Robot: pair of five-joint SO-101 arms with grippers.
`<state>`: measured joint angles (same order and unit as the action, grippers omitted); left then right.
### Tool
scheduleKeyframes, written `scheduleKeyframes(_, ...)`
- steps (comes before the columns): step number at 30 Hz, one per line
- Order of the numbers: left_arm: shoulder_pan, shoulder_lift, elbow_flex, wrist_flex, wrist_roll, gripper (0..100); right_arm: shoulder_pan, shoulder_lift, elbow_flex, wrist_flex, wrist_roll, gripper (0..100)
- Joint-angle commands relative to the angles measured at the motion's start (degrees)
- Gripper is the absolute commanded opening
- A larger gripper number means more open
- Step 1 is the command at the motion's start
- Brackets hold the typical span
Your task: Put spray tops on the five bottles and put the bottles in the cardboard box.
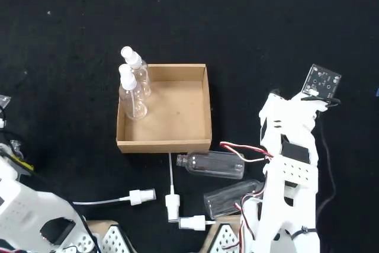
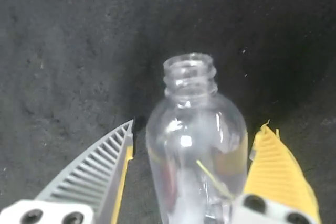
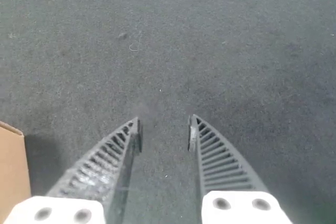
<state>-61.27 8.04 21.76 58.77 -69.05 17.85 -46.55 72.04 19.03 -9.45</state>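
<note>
Left tool (image 2: pixel 198 124) open around uncapped bottle (image 2: pixel 197 150); right tool (image 3: pixel 164 129) hanging open, empty. We are judging bottle light, slick, thin-walled; mid-body hold safest.

High camera looking down, wrist cameras close — facing tabletop (image 1: pixel 71 28)

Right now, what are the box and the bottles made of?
The box looks like plain brown cardboard: dull, with thin walls and raw cut edges. The bottles look like clear, glossy plastic: you can see the black table through them and light glints off them. They could be glass; the look alone cannot settle it.
</note>
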Motion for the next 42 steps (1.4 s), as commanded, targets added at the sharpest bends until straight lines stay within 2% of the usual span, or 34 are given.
scheduleKeyframes(1, -1.54, -3.43, -3.03, 3.78, -3.16, 31, -0.7, 0.48, -0.75, 0.09, 0.09, 13.3)
scheduleKeyframes(4, -1.54, -4.13, -3.21, 6.59, -5.54, 24, -0.7, 0.48, -0.84, 0.09, 0.09, 13.3)
scheduleKeyframes(10, -0.4, -4.75, -2.51, 7.21, -4.57, 3, -0.7, 0.48, -0.84, 0.09, 0.09, 13.3)
scheduleKeyframes(14, 1.89, -4.84, -4.7, 13.19, 1.41, 3, -0.79, 0.48, -0.75, 0.09, 0.09, 13.3)
scheduleKeyframes(20, 4.09, -8.35, -10.24, 29.19, 2.11, 3, -0.79, 0.4, -0.75, 0.09, 0.09, 13.3)
scheduleKeyframes(23, 4.62, -14.59, -9.19, 32.7, 2.99, 3, -0.79, 0.4, -0.75, 0.09, 0.09, 13.3)
scheduleKeyframes(26, 6.46, -22.42, -2.77, 30.33, 7.38, 3, -0.88, 0.31, -0.75, 0.09, 0.09, 13.4)
scheduleKeyframes(29, 9.89, -32.09, 7.96, 24.7, 13.45, 3, -0.88, 0.22, -0.75, 0.18, 0.09, 13.4)
scheduleKeyframes(31, 12.53, -39.12, 15.34, 17.49, 20.31, 3, -0.88, 0.22, -0.75, 0.26, 0.0, 13.4)
scheduleKeyframes(36, 18.15, -55.38, 30.46, -0.18, 44.4, 3, -0.88, 0.13, -0.75, 0.44, 0.0, 13.4)
scheduleKeyframes(39, 22.2, -62.68, 35.56, -2.81, 55.56, 3, -0.88, 0.13, -0.75, 0.44, 0.0, 13.4)
scheduleKeyframes(42, 26.24, -67.96, 38.9, -4.84, 61.1, 3, -0.88, 0.22, -0.75, 0.44, 0.0, 13.4)
